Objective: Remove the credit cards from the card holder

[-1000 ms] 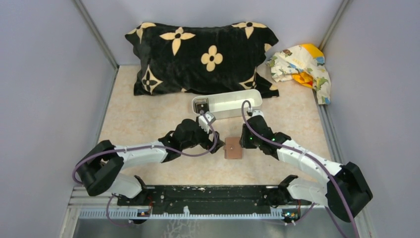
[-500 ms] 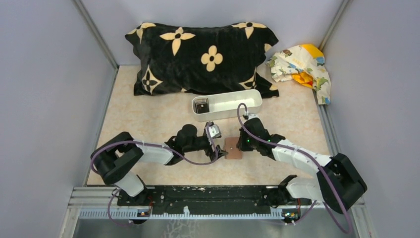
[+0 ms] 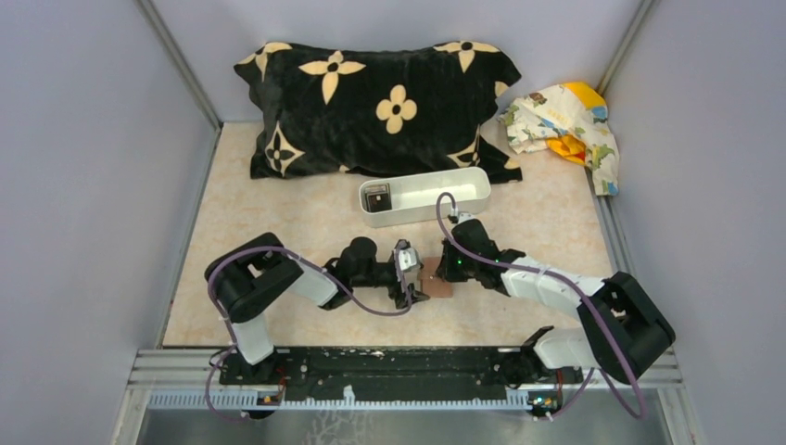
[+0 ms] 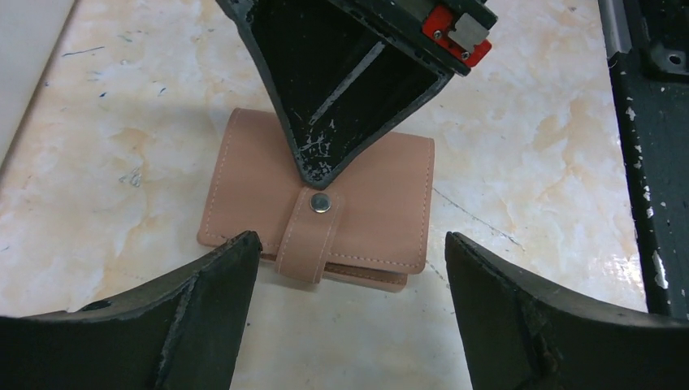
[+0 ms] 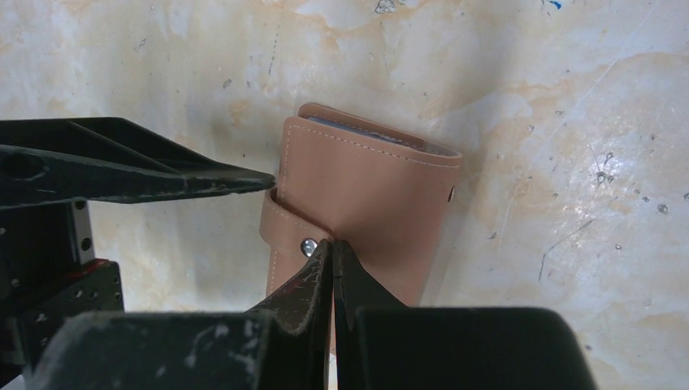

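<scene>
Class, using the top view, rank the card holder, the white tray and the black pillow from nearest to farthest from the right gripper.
1. The card holder, mid-table, at the tip of the shut right gripper.
2. The white tray, just beyond it.
3. The black pillow, against the back wall.

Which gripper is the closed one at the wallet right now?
The right gripper: its fingers are pressed together, tips at the snap of the card holder. The left gripper stands wide open beside it.

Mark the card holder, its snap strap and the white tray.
card holder (image 4: pixel 382 203), left wrist view, brown cover right of the strap.
snap strap (image 4: pixel 311 240), left wrist view, just below the snap.
white tray (image 3: pixel 426 211), top view, near wall.
</scene>
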Tool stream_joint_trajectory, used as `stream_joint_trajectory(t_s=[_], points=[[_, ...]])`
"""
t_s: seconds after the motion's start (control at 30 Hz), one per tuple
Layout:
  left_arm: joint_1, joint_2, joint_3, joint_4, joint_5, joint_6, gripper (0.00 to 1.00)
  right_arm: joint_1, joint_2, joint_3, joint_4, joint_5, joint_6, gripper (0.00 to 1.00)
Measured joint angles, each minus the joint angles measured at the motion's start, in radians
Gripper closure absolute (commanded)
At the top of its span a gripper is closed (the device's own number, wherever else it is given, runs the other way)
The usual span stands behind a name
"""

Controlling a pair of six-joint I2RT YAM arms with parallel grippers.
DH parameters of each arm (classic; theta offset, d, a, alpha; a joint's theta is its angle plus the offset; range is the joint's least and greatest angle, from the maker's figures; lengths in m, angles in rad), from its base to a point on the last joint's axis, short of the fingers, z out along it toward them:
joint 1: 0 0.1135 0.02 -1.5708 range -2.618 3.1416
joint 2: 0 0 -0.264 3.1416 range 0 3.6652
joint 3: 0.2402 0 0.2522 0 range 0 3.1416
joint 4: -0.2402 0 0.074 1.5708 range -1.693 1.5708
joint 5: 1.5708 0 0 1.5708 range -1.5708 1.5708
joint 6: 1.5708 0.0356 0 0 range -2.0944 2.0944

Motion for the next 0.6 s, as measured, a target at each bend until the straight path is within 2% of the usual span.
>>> stream_joint_trajectory(t_s=[0.27,0.43,0.53,0.6], points=[[0.0,0.099,0.073,0.031,0.047,0.026,0.14,0.0,0.003,-0.005,0.008,-0.009,-0.003,1.0],[0.0,0.128,0.129,0.006,0.068,0.055,0.31,0.0,0.004,-0.005,0.01,-0.014,-0.003,1.0],[0.0,0.148,0.155,-0.006,0.08,0.07,0.47,0.0,0.005,-0.005,0.008,-0.014,-0.003,1.0],[0.0,0.155,0.159,-0.005,0.087,0.079,0.47,0.0,0.005,-0.005,0.006,-0.014,-0.003,1.0]])
